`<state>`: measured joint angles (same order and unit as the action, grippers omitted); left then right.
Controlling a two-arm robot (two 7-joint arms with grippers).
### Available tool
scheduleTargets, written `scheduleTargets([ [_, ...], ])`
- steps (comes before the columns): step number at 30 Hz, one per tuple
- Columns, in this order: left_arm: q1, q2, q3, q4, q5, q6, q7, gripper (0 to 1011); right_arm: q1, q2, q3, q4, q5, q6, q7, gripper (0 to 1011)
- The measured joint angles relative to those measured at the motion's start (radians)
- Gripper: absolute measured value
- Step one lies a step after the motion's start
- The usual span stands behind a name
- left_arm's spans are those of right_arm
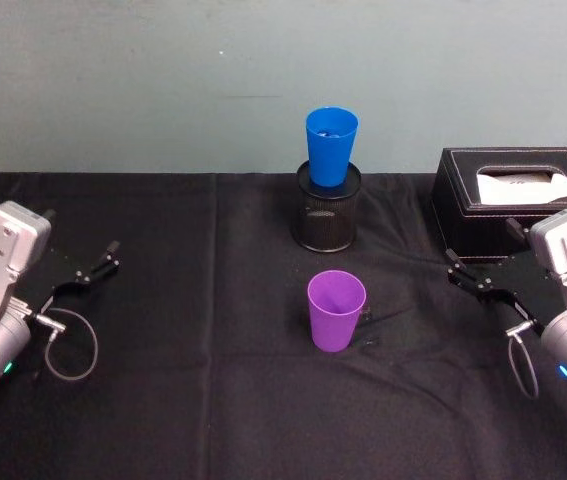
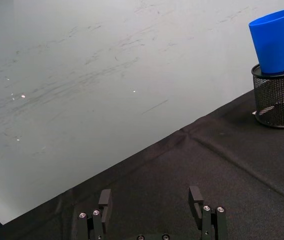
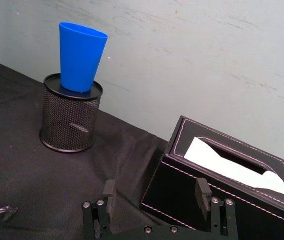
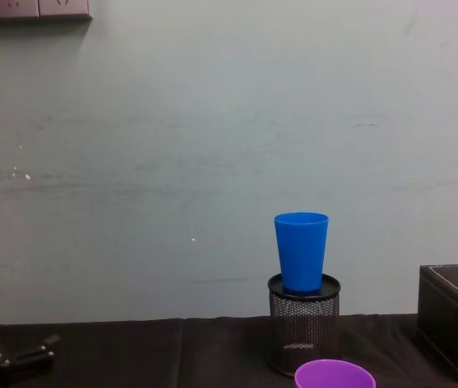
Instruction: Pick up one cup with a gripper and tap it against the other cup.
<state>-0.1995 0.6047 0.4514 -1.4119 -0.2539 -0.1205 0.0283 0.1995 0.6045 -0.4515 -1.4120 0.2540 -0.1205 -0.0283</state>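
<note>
The purple cup (image 1: 336,310) stands upright on the black cloth at mid-table; its rim (image 4: 334,375) shows at the chest view's lower edge. Behind it the blue cup (image 1: 330,146) (image 2: 275,41) (image 3: 80,56) (image 4: 301,251) sits upright on a black mesh cylinder (image 1: 328,207) (image 3: 70,113) (image 4: 304,321). My left gripper (image 1: 103,263) (image 2: 150,200) rests open at the table's left side, far from both cups, with nothing between its fingers. At the right side, my right gripper (image 1: 463,270) (image 3: 156,192) is open and empty beside the tissue box.
A black leather tissue box (image 1: 511,202) (image 3: 222,186) (image 4: 455,327) with a white tissue stands at the back right, close to the right gripper. A pale wall rises behind the table. Black cloth (image 1: 183,400) covers the table.
</note>
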Motion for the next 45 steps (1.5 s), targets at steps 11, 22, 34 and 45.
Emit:
scheduleTargets([
  [11, 0.000, 0.000, 0.000, 0.000, 0.000, 0.000, 0.000, 1000, 0.000, 0.000, 0.000, 0.000, 0.000, 0.000, 0.000, 1004],
  [22, 0.000, 0.000, 0.000, 0.000, 0.000, 0.000, 0.000, 1000, 0.000, 0.000, 0.000, 0.000, 0.000, 0.000, 0.000, 1004],
  [34, 0.000, 0.000, 0.000, 0.000, 0.000, 0.000, 0.000, 1000, 0.000, 0.000, 0.000, 0.000, 0.000, 0.000, 0.000, 1004],
  [45, 0.000, 0.000, 0.000, 0.000, 0.000, 0.000, 0.000, 1000, -0.039, 0.014, 0.041, -0.060, -0.002, -0.046, 0.014, 1004],
])
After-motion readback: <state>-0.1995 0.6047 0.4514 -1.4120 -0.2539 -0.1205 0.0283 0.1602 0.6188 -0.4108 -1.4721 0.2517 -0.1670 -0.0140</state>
